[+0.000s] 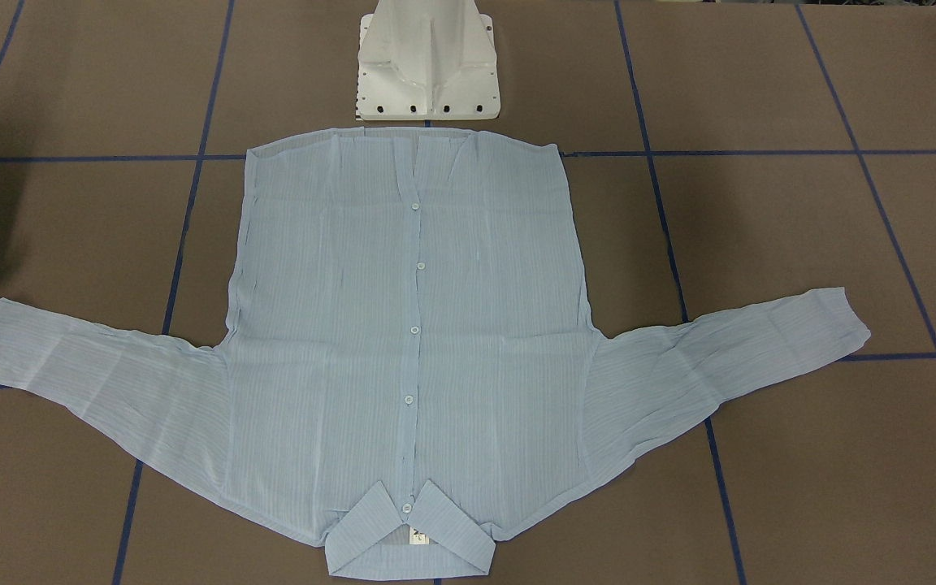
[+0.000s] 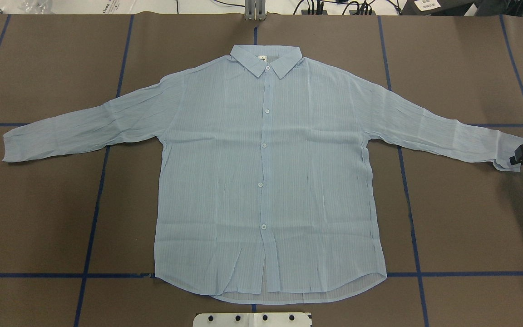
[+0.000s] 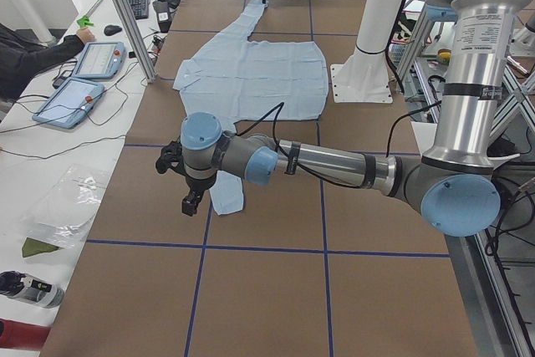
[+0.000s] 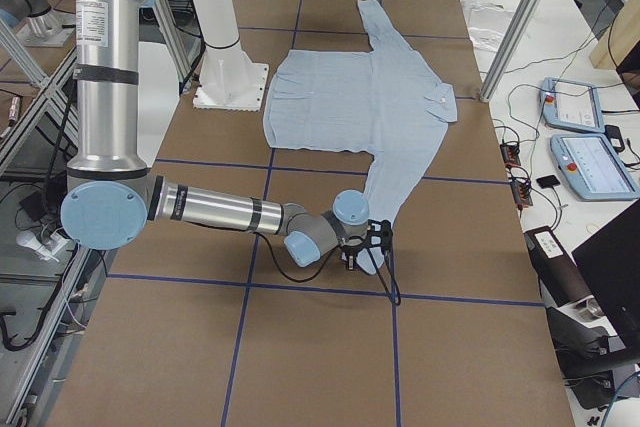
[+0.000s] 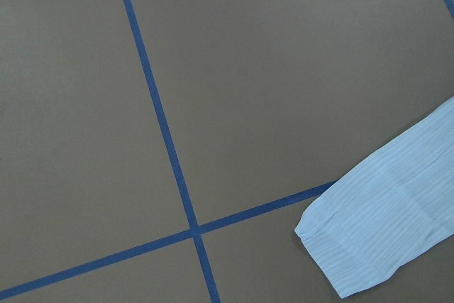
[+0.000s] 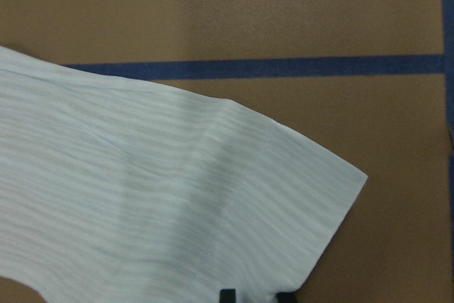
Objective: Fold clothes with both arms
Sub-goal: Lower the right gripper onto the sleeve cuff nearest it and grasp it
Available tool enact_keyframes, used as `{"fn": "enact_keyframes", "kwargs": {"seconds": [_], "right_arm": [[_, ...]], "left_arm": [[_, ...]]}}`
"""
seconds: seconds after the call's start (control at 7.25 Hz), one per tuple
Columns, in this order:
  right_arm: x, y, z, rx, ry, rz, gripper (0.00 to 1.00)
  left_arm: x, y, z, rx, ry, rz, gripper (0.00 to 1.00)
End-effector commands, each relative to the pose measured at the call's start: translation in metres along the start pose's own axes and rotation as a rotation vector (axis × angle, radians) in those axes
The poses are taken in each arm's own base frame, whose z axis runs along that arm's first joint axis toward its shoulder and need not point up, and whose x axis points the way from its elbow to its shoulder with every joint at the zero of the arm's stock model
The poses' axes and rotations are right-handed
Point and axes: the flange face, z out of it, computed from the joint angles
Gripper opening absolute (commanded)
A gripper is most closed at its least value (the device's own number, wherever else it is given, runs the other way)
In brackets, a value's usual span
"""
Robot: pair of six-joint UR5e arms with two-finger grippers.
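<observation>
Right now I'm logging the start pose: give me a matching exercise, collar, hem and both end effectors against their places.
1 collar
2 hem
3 right end effector
4 left end effector

A beside the pedestal
B at the right cuff
C farthest from the pedestal
D over bare table off the left cuff

Pairs: 1-C, 2-A, 3-B, 4-D

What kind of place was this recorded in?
Probably a robotics lab or data-collection cell: a brown table gridded with blue tape, two teach pendants on a white side bench, and aluminium framing posts.
</observation>
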Motion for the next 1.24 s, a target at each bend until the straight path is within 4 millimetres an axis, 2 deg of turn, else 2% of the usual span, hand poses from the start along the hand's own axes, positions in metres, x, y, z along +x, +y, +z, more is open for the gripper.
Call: {"fn": "enact_keyframes", "kwargs": {"seconds": [0.0,0.14,0.28,0.41,0.55,0.83,1.1], "right_arm": [[0.0,0.0,-0.002,0.007,0.002,0.0,0.16],[0.0,0.001,-0.003,0.008,0.004,0.001,0.0],[0.001,0.0,-0.005,0.014,0.002,0.001,0.0],[-0.01,-0.003,-0.016,0.038,-0.014,-0.018,0.0],[-0.028,-0.011,-0.043,0.086,-0.046,-0.046,0.0],[-0.086,-0.012,-0.106,0.157,-0.143,-0.114,0.0],[-0.181,-0.052,-0.166,0.17,-0.218,-0.171,0.0]], "left_arm": [[0.0,0.0,0.0,0.0,0.0,-0.002,1.0],[0.0,0.0,0.0,0.0,0.0,-0.002,1.0],[0.0,0.0,0.0,0.0,0.0,-0.002,1.0],[0.0,0.0,0.0,-0.001,0.0,-0.003,1.0],[-0.001,0.0,0.001,-0.002,-0.001,-0.004,1.0],[-0.002,0.002,0.003,-0.006,-0.001,-0.005,1.0],[-0.004,0.003,0.005,-0.012,-0.002,-0.004,1.0]]}}
